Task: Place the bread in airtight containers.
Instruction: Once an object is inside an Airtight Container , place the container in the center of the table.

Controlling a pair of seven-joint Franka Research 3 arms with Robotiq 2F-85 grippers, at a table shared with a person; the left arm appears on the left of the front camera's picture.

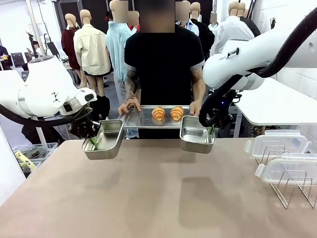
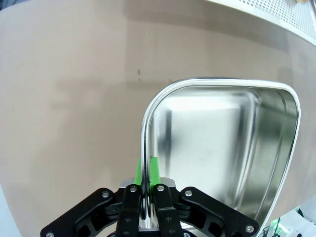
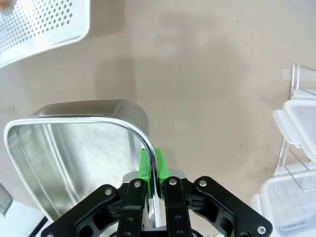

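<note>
Two golden croissants (image 1: 159, 114) (image 1: 177, 113) lie on a perforated steel tray (image 1: 143, 119) that a person holds at the far edge of the table. My left gripper (image 1: 93, 141) is shut on the rim of an empty steel tin (image 1: 105, 138), held above the table just below the tray's left end. In the left wrist view the green pads (image 2: 154, 168) clamp that tin's rim (image 2: 146, 123). My right gripper (image 1: 210, 130) is shut on the rim of the other empty tin (image 1: 196, 134), held under the tray's right end. Its rim (image 3: 123, 123) passes between my right fingers (image 3: 144, 165).
Clear plastic lids (image 1: 275, 144) (image 1: 292, 168) lean in a wire rack (image 1: 290, 186) at the table's right edge. The person's hands (image 1: 130, 105) grip the tray's ends. A white table (image 1: 277, 104) stands behind my right arm. The brown tabletop (image 1: 158, 198) stretches toward the front.
</note>
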